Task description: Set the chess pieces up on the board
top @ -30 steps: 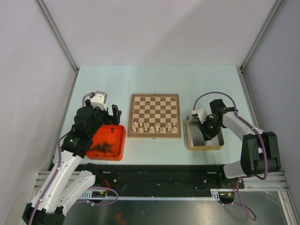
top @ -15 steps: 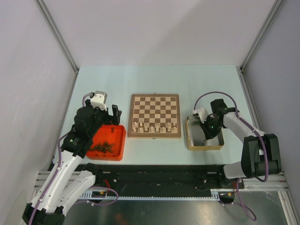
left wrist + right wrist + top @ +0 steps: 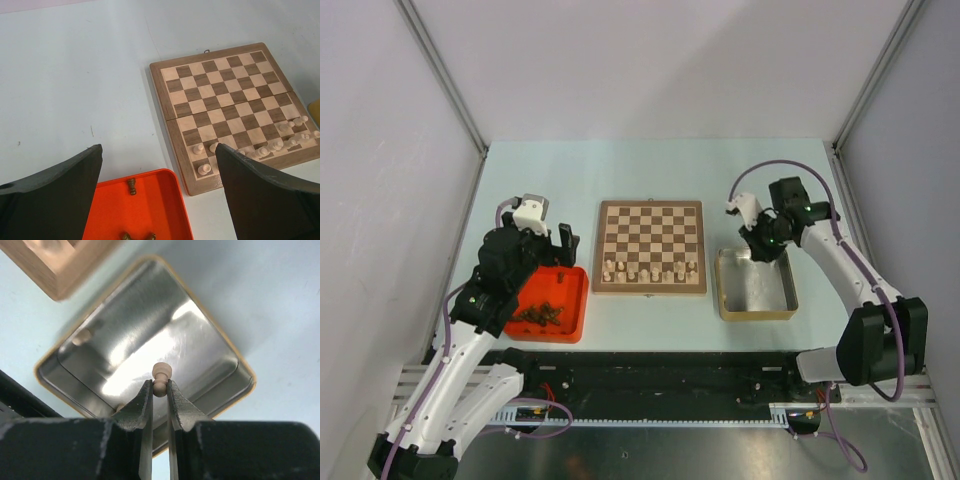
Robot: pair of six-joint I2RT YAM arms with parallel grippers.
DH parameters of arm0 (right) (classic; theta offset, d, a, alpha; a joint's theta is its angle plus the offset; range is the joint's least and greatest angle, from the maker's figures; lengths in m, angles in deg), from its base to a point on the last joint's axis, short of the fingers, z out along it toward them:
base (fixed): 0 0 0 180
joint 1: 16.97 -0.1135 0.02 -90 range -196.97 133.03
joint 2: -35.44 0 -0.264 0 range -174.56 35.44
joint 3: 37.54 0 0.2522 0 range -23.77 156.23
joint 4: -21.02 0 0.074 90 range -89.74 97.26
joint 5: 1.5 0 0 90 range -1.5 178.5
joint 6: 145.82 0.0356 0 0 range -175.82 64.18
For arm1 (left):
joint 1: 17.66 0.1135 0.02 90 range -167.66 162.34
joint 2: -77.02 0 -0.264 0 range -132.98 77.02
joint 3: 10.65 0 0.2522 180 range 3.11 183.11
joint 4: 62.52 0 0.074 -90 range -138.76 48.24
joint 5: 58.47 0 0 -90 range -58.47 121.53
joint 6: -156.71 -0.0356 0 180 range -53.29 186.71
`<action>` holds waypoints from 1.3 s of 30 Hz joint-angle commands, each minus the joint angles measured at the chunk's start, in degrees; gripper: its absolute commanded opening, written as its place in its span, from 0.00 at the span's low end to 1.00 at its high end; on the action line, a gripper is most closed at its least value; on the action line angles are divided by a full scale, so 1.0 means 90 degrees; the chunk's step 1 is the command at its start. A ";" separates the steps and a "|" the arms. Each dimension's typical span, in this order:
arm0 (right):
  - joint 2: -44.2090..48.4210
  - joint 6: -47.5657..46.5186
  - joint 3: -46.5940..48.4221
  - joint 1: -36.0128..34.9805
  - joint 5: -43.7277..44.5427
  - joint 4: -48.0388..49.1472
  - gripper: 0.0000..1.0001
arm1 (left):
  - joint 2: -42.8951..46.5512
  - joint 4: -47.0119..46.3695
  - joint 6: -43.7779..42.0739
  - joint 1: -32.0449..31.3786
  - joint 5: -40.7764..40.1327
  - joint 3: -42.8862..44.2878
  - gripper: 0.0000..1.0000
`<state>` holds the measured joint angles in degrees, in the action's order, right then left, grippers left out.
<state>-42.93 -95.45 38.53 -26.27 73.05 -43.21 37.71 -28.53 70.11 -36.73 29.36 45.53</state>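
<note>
The board lies mid-table, with several pale chess pieces standing along its near rows. My right gripper hangs above the far end of the gold tin, shut on a pale pawn-like piece whose round end sticks out past the fingertips. Another pale piece lies inside the tin. My left gripper hangs wide open over the far edge of the red tray, holding nothing.
Several dark brown chessmen lie in the red tray, left of the board. The tin sits right of the board. Grey walls with metal posts enclose the table on three sides.
My right gripper closed on a pale piece inside the tin, then lifted it up and toward the tin's far end. The left arm has stayed still.
</note>
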 commanded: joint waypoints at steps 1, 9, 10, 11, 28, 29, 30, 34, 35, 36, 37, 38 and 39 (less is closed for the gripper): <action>-0.0295 0.0087 0.0936 -0.0868 -0.0247 -0.0143 0.03 | 0.0071 -0.0216 -0.0231 0.0049 0.0056 -0.0015 1.00; -0.1623 0.0254 0.2490 -0.2530 -0.0159 -0.0182 0.03 | 0.0129 -0.0216 -0.0241 0.0049 -0.0129 -0.0035 1.00; -0.1895 0.0263 0.2685 -0.2647 -0.0140 -0.0279 0.03 | 0.0139 -0.0216 -0.0251 0.0049 -0.0139 -0.0035 1.00; -0.2062 0.0264 0.3035 -0.2880 -0.0149 -0.0338 0.03 | 0.0159 -0.0216 -0.0241 0.0049 -0.0149 -0.0045 1.00; -0.4787 0.0263 0.6240 -0.4054 -0.0345 -0.1227 0.06 | 0.0305 -0.0226 -0.0251 0.0049 -0.0276 -0.0035 1.00; -0.4856 0.0264 0.6299 -0.4093 -0.0335 -0.1256 0.06 | 0.0315 -0.0216 -0.0251 0.0049 -0.0305 -0.0035 1.00; -0.4934 0.0273 0.6348 -0.4094 -0.0345 -0.1276 0.06 | 0.0334 -0.0216 -0.0251 0.0049 -0.0373 -0.0035 1.00; -0.5208 0.0293 0.6427 -0.4162 -0.0355 -0.1286 0.07 | 0.0403 -0.0216 -0.0231 0.0049 -0.0568 -0.0045 1.00; -0.5247 0.0293 0.6408 -0.4181 -0.0355 -0.1295 0.07 | 0.0442 -0.0216 -0.0241 0.0049 -0.0627 -0.0054 1.00; -0.5277 0.0283 0.6398 -0.4201 -0.0345 -0.1296 0.07 | 0.0452 -0.0216 -0.0222 0.0049 -0.0676 -0.0054 1.00; -0.5306 0.0283 0.6388 -0.4211 -0.0345 -0.1296 0.07 | 0.0471 -0.0226 -0.0221 0.0049 -0.0763 -0.0054 1.00; -0.5354 0.0283 0.6369 -0.4211 -0.0335 -0.1296 0.07 | 0.0520 -0.0226 -0.0221 0.0049 -0.0803 -0.0054 1.00; -0.5384 0.0283 0.6359 -0.4230 -0.0325 -0.1296 0.07 | 0.0530 -0.0207 -0.0212 0.0049 -0.0842 -0.0064 1.00</action>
<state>-90.51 -93.49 93.37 -63.63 70.56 -53.73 41.10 -28.56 69.67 -36.73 24.62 45.11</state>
